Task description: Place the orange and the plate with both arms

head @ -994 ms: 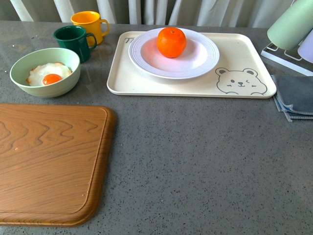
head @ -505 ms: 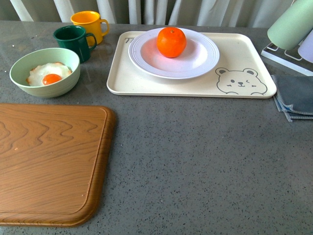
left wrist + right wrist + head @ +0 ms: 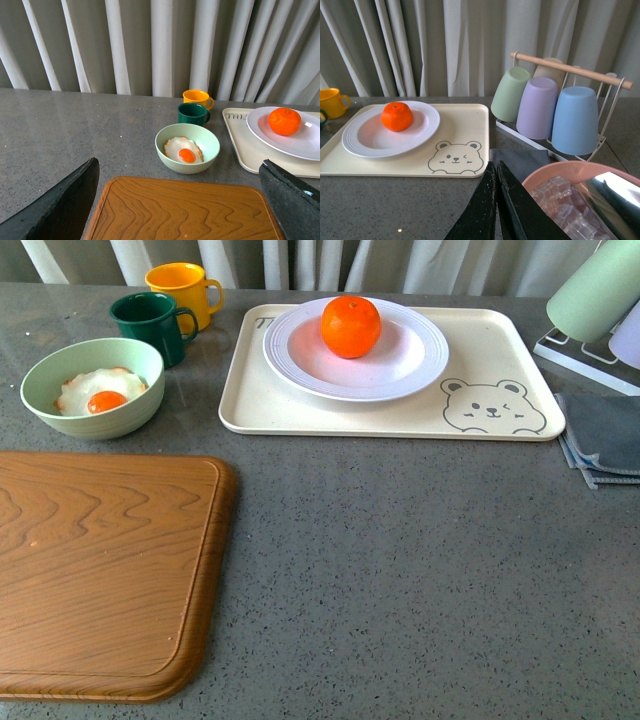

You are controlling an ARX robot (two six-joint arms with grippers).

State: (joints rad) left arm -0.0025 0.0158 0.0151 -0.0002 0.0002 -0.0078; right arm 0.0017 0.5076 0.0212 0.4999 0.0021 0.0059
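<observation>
The orange (image 3: 350, 326) rests in the white ridged plate (image 3: 405, 358), slightly behind its middle, and the plate stands on the left half of a cream bear tray (image 3: 490, 360) at the back of the counter. Neither gripper shows in the front view. In the left wrist view my left gripper (image 3: 178, 165) is open and empty above a wooden board (image 3: 180, 215), with the orange (image 3: 284, 121) and plate (image 3: 302, 145) far off. In the right wrist view my right gripper (image 3: 495, 165) is shut on nothing, short of the tray (image 3: 465, 120), the orange (image 3: 397, 116) and the plate (image 3: 370, 142).
A pale green bowl (image 3: 45, 400) with a fried egg, a dark green mug (image 3: 150, 325) and a yellow mug (image 3: 182, 285) stand back left. The wooden cutting board (image 3: 100, 570) fills the front left. A grey cloth (image 3: 605, 435), a cup rack (image 3: 555, 100) and a pink ice bowl (image 3: 545, 177) are on the right.
</observation>
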